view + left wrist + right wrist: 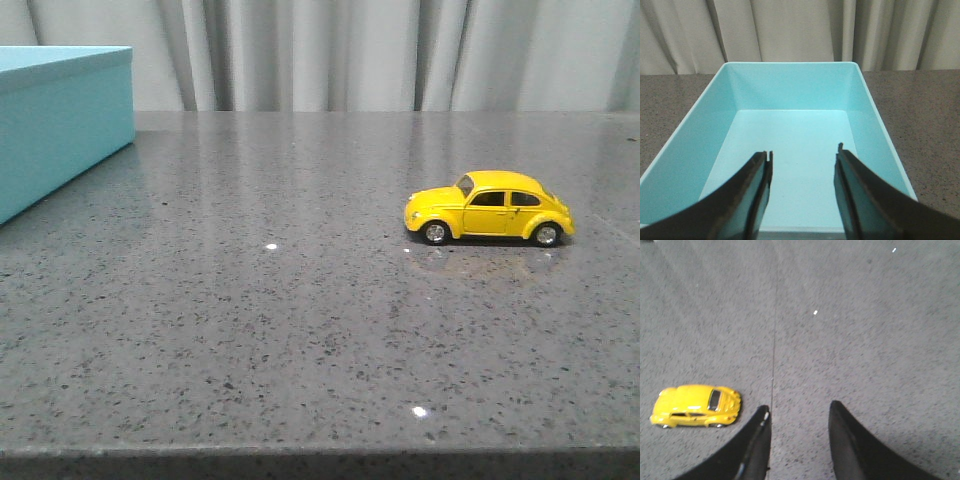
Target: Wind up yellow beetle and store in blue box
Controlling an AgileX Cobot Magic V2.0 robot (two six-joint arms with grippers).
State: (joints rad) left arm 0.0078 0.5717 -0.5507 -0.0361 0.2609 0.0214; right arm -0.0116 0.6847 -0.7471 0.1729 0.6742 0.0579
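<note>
Your beetle (490,207) is sitting crosswise, nose toward the box (60,120), while both grippers (802,167) (797,415) are hanging spread, holding nothing.

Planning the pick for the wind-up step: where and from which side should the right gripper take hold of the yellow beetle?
Probably from above, across the yellow beetle's doors at mid-body. It stands upright on all four wheels, side-on to the front camera, and the flat flanks suit the jaws better than the rounded roof or hood. The open right gripper sits beside it, not over it.

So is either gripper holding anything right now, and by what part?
Nothing is held. The left gripper is open over the blue box; the right gripper is open above the table, with the yellow beetle untouched beside its fingers.
</note>
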